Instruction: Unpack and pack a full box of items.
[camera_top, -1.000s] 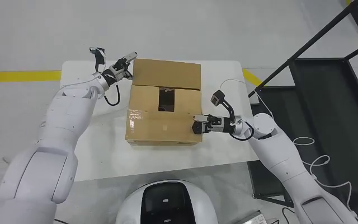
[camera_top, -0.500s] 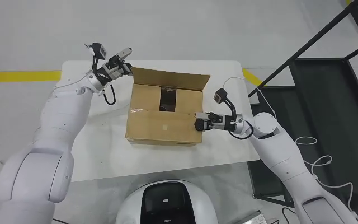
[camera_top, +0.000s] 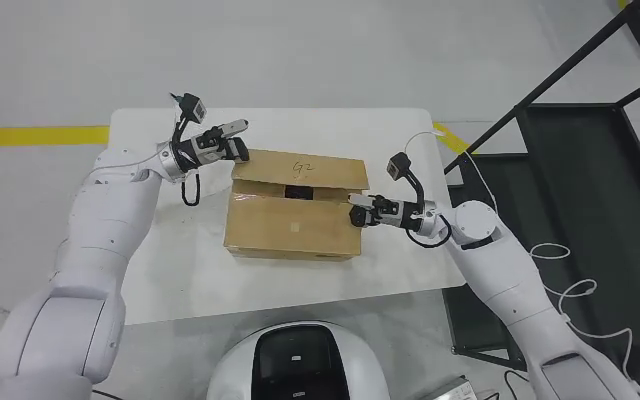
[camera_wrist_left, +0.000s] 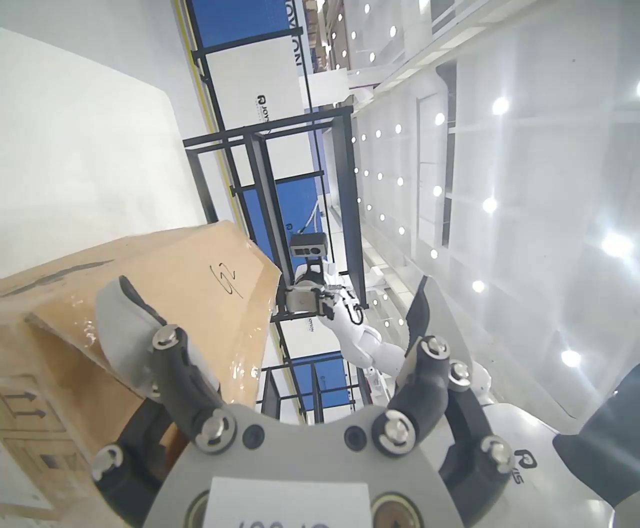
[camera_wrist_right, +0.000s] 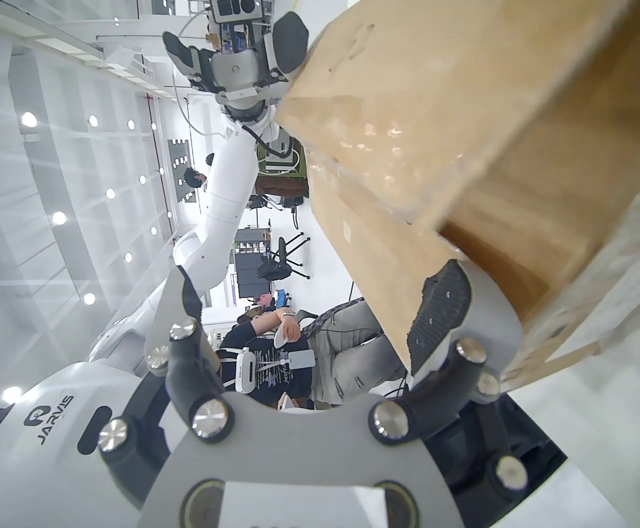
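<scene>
The step in hand looks like closing the lid, at the end of packing. The brown cardboard box sits in the middle of the white table. Its near top flap, on the 6 o'clock side, lies flat. The far top flap, on the 12 o'clock side, is tilted down most of the way but is not flush.

The left gripper is at about 10 o'clock from the box, at the far flap's left corner. Its fingers are spread wide and grip nothing. In the left wrist view one pale pad rests against the flap's outer face. The right gripper is at 3 o'clock, at the box's right edge. It is also spread and empty, with one ribbed pad touching the cardboard corner.

The next move probably calls for pressing the far flap down until it meets the near one, while the right gripper steadies the side so the box does not slide. The push should be even, or the flap may spring back.

Between the two flaps a narrow dark slot opens into the box. What lies inside cannot be made out.
</scene>
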